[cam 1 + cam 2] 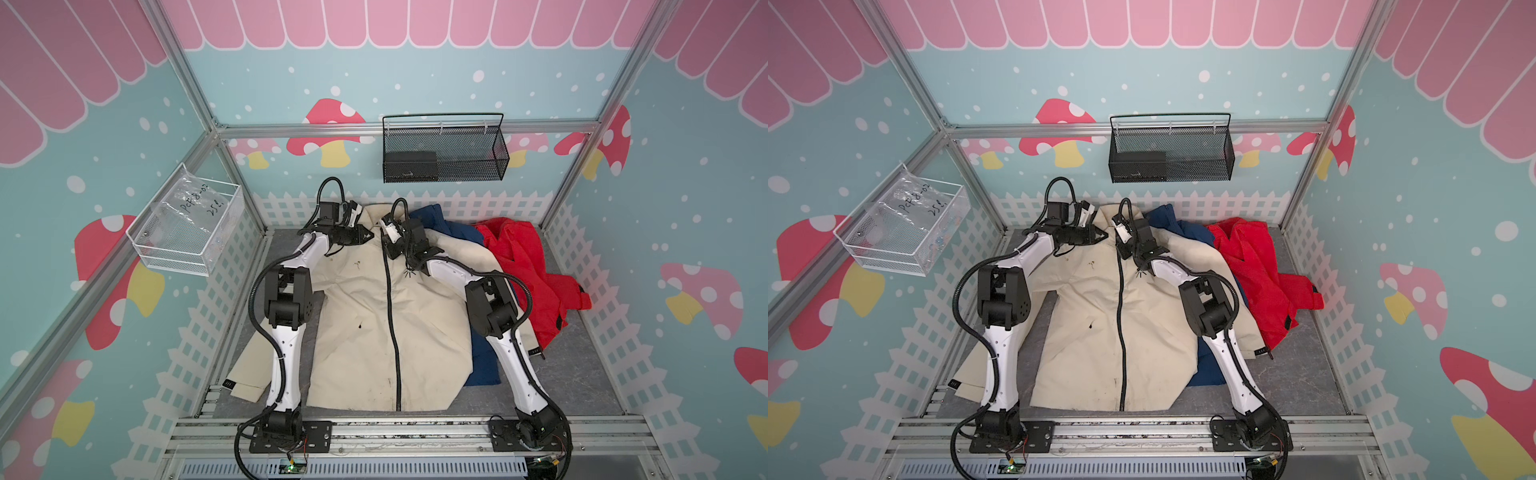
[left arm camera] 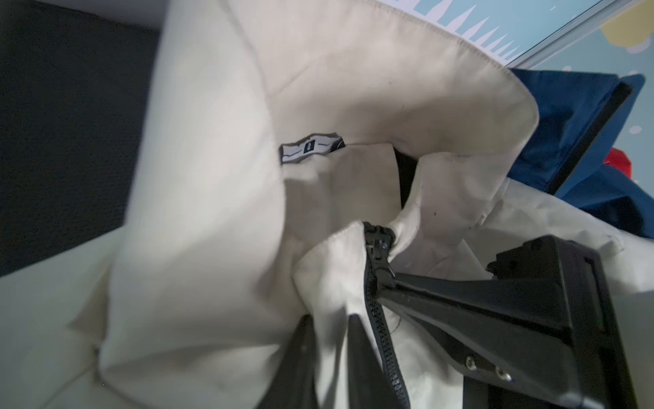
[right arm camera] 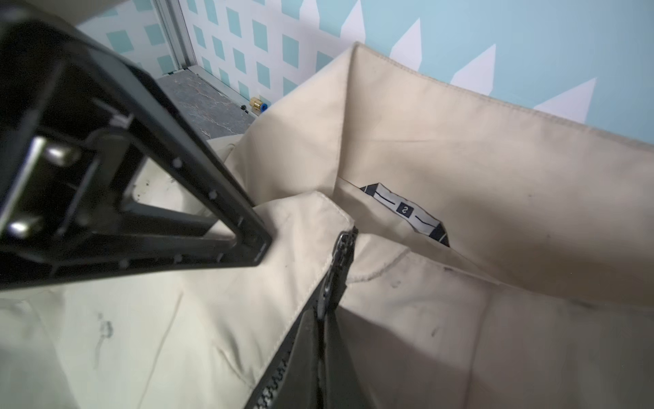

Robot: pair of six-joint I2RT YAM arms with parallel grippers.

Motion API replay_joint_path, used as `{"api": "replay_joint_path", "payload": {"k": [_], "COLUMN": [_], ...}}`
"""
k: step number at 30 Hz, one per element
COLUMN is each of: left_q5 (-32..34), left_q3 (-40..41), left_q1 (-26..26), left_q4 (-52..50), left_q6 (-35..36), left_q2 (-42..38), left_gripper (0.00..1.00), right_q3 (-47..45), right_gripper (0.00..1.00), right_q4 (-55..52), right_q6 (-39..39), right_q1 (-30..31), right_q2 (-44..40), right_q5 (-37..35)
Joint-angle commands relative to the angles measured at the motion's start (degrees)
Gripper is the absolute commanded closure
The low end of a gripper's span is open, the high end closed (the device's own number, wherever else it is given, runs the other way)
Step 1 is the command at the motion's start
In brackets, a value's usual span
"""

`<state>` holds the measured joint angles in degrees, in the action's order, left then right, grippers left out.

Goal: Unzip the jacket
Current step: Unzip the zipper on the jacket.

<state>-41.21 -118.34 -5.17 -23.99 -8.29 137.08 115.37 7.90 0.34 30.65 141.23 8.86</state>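
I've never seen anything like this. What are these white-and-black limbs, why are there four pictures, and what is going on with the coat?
The limbs are two robot arms, the left arm and right arm, each ending in a two-fingered gripper. Both top views look down on the whole grey table; the other two pictures come from small cameras on the wrists, close to the grippers. On the table lies a beige jacket, zipped shut, with a blue jacket partly under it and a red jacket on the right arm's side. The right gripper is pinched shut on the zipper pull at the collar. The left gripper stands open, with collar cloth between its jaws. The zipper has not yet been drawn down.
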Motion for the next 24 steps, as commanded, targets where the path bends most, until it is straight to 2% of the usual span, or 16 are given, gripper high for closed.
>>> {"api": "replay_joint_path", "payload": {"k": [1,3,6,10,12,16,20,21,23,24], "left_q5": [-2.4,-3.2,-5.8,-4.1,-6.4,-7.9,-8.5,-9.8,-17.7,-18.8], "left_q3": [-2.4,-3.2,-4.4,-3.0,-1.6,7.3,21.2,23.3,24.5,24.4], "left_q1": [1.0,1.4,2.4,3.4,3.8,3.6,4.2,4.4,5.0,5.1], "left_q4": [-1.5,-2.4,-0.4,-0.1,1.2,6.3,20.1,23.3,24.2,25.8], "left_q6": [2.8,3.3,-0.7,1.2,2.8,13.6,25.8,28.2,39.1,40.3], "left_q2": [-3.8,-4.3,-5.3,-7.2,-7.8,-12.2,-18.8,-19.7,-20.0,-19.6], "left_gripper": [0.49,0.46,0.45,0.45,0.43,0.43,0.39,0.37,0.35,0.34], "right_q3": [-3.7,-6.6,-10.2,-11.2,-11.5,-13.2,-14.5,-14.9,-15.6,-15.8], "right_gripper": [1.00,1.00,1.00,1.00,1.00,1.00,1.00,1.00,1.00,1.00], "right_q4": [4.0,6.7,9.9,10.0,10.1,10.7,10.7,10.8,10.8,10.8], "right_q6": [2.0,2.4,2.2,2.2,1.9,0.5,-0.5,-0.7,-1.4,-1.8], "right_q1": [0.1,0.1,-0.1,-0.1,-0.2,-0.2,-0.4,-0.5,-0.6,-0.6], "right_q2": [-5.3,-7.3,-9.1,-9.1,-9.0,-10.1,-11.7,-12.0,-12.8,-13.0], "right_q5": [2.5,2.8,2.6,2.8,3.3,4.0,5.5,6.0,7.5,8.2]}}
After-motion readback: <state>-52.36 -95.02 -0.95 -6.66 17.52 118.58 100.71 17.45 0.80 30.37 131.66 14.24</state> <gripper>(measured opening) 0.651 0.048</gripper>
